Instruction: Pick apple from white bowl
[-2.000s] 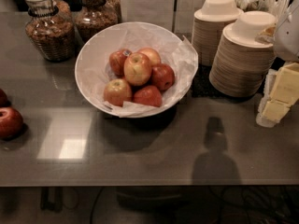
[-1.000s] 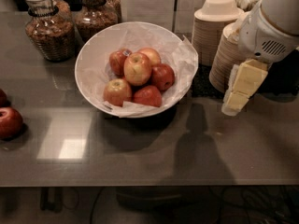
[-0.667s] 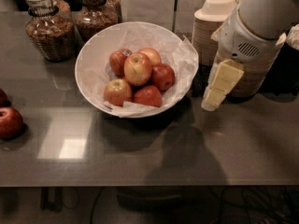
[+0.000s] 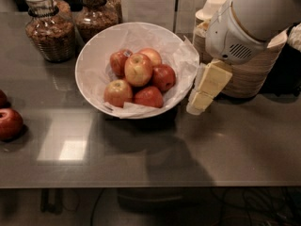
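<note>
The white bowl, lined with crinkled white paper, stands on the grey table at centre back. It holds several apples. The apple, the largest, yellow-orange with red streaks, lies on top in the middle of the pile. Smaller deep-red apples lie around it. My gripper, cream-yellow, hangs from the white arm just right of the bowl's right rim. It is beside the bowl, well above the table, and apart from the apple.
Two glass jars stand behind the bowl at left. Stacked beige disposable bowls stand at right, partly behind the arm. Two red apples lie on the table at the left edge. The table's front edge runs across the bottom.
The arm and gripper have swung in from the right edge leftward, to just beside the bowl's right rim. The bowl and apples have not moved.
</note>
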Controlling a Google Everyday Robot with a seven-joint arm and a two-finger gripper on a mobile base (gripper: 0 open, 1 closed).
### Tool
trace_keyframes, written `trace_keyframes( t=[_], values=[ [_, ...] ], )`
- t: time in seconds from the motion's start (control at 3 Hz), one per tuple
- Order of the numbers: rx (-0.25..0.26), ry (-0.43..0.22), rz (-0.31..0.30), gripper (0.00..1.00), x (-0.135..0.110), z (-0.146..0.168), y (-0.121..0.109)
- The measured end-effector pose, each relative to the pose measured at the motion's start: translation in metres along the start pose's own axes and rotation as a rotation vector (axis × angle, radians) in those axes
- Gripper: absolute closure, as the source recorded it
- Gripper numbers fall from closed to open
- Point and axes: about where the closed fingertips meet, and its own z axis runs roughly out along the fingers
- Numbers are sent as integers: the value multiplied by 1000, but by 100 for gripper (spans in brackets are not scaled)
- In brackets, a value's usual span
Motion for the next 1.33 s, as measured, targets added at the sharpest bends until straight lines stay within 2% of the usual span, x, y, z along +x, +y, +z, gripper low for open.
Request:
trace_keyframes(
  t=[0.33,0.67,1.33],
  values=[
    [0,0,0,0,0,0,0],
    [-3,-20,7,0,-5,18,-4],
    [-21,-119,-7,0,-41,65,-31]
  ],
)
